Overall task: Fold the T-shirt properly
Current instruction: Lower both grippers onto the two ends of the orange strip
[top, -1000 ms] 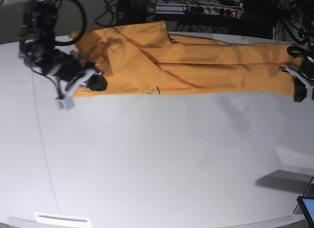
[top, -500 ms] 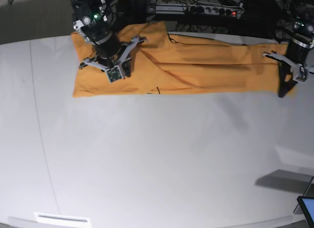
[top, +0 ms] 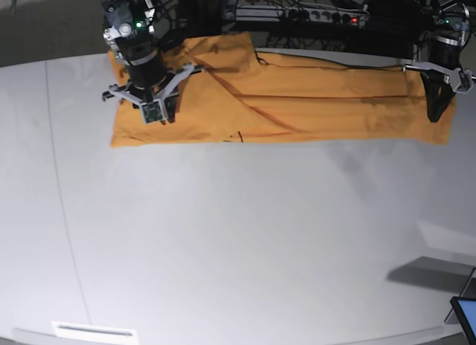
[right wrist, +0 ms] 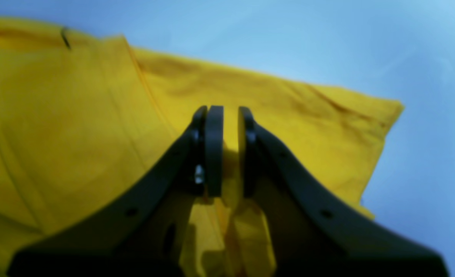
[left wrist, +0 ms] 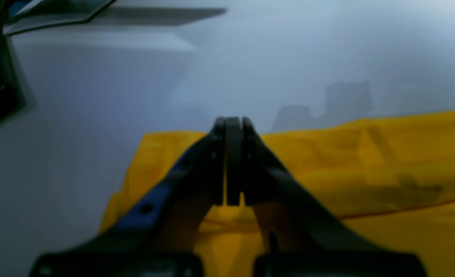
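The left arm has shifted toward the far edge since half a second ago, and the cloth's right-hand end now lies flatter. The T-shirt (top: 297,100) stretches as a long folded orange band across the far side of the white surface (top: 238,241), its one end near the left of the base view and its other end at the right.

The right claw (right wrist: 226,152) hangs over the band's left end; its jaws stand a narrow slot apart with yellow cloth showing in the gap, so it seems to be pinching a fold, though the blur leaves that uncertain. The left claw (left wrist: 233,161) sits over the opposite end with its jaws clenched together; cloth lies directly beneath it, and whether any is caught between the jaws cannot be told.

Thin dark line marks (top: 236,137) show near the band's near edge, and another short dark stroke lies near its far edge. No readable writing appears on the cloth. Cables and a power strip (top: 327,16) lie beyond the surface.
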You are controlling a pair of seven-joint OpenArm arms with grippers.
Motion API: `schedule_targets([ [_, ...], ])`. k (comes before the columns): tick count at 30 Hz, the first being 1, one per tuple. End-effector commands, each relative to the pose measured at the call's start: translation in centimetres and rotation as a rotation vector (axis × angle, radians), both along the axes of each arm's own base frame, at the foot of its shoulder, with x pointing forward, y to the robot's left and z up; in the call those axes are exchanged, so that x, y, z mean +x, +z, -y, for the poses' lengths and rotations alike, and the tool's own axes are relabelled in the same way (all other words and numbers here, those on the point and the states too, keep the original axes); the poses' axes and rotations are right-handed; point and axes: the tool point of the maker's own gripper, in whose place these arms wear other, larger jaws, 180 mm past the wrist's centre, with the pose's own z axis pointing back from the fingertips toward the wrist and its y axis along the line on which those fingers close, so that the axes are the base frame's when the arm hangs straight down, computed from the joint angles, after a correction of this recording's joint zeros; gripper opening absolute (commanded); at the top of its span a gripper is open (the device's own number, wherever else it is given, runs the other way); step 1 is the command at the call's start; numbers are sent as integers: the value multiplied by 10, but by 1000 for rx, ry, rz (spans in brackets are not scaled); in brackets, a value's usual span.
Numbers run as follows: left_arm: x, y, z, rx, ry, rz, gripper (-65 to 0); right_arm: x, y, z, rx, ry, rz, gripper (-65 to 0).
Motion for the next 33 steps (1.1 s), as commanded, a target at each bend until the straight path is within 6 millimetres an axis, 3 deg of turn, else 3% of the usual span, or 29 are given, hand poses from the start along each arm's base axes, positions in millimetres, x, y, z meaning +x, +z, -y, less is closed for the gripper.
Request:
schedule_targets([
  [1,2,12,-7,12,0,39,-650,6,10,-2,10,0,48,-588],
  [7,-8,-2,-12,-3,23,-1,-650,-9,-9,-3,3,2,-14,-586],
  [15,-20,-37,-16,105,8,-156,-650,-24,-45,2,-34,5,-107,-583],
  [20,-5,-39,-9,123,-12,-149,-650,-22,-61,8,-56,-1,-136,-583],
  [24,9,-54,-4,152,-39,-232,-650,-24,-70,12,-72,-4,-156,-583],
  [29,27,-59,5,154,-63,-264,-650,-13,-70,37,-97,-66,-145,-583],
  [33,28,-69,18,146,-101,-292,-650,-9,-70,55,-113,-111,-141,-582],
])
